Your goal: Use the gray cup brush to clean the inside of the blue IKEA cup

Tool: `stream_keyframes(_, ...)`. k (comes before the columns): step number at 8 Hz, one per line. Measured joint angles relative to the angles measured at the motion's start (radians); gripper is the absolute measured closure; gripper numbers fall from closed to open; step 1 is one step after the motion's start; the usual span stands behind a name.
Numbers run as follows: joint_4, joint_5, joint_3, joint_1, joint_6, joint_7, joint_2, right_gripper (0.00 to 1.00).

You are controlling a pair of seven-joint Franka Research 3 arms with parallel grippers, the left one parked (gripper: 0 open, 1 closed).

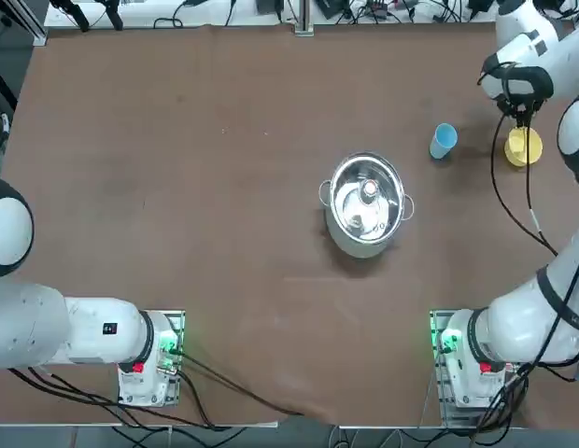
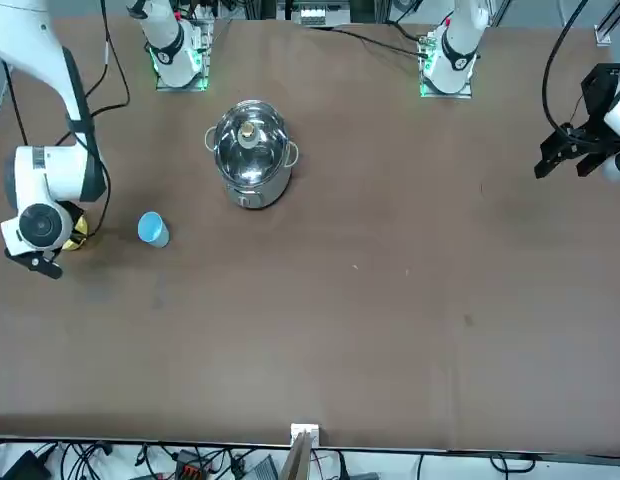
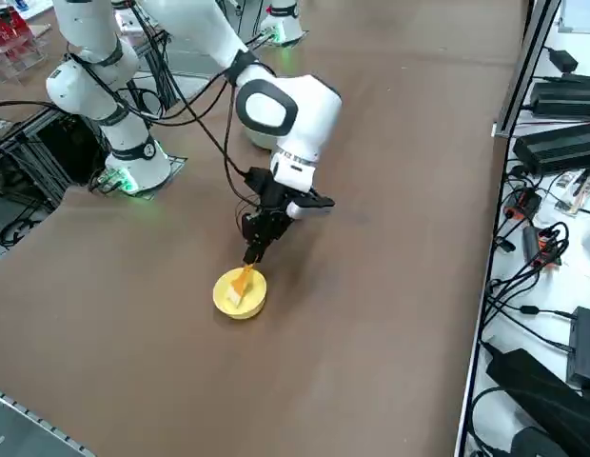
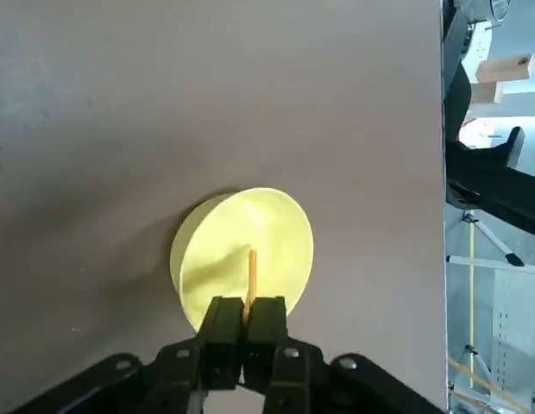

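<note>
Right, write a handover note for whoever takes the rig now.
Right pincer: shut on the brush, over the yellow bowl, brush head down in it.
Blue cup: on the table, between the steel pot and the bowl, nothing in contact with it.
Done: brush gripped.
Left: lift the brush clear of the bowl, bring it to the cup, scrub the inside.

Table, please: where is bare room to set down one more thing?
The table is bare between the steel pot and the parked left arm, also beyond the pot. It is crowded where the blue cup stands near the yellow bowl; over that bowl, the right gripper holds the orange-handled brush.
</note>
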Motion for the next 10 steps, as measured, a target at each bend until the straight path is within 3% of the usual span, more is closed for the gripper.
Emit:
stream_keyframes(2,0.0,0.0,0.0,-0.002,0.0,0.0,0.009,0.83)
stream_keyframes(6,0.006,-0.007,0.0,-0.003,0.0,-0.001,0.007,0.1)
stream_keyframes(7,0.013,-0.007,0.002,-0.002,0.001,-0.002,-0.002,0.0)
stream_keyframes(9,0.025,0.023,0.018,-0.001,-0.003,-0.003,-0.046,0.0)
stream_keyframes(10,0.037,0.084,0.031,0.0,-0.015,-0.018,-0.069,0.0)
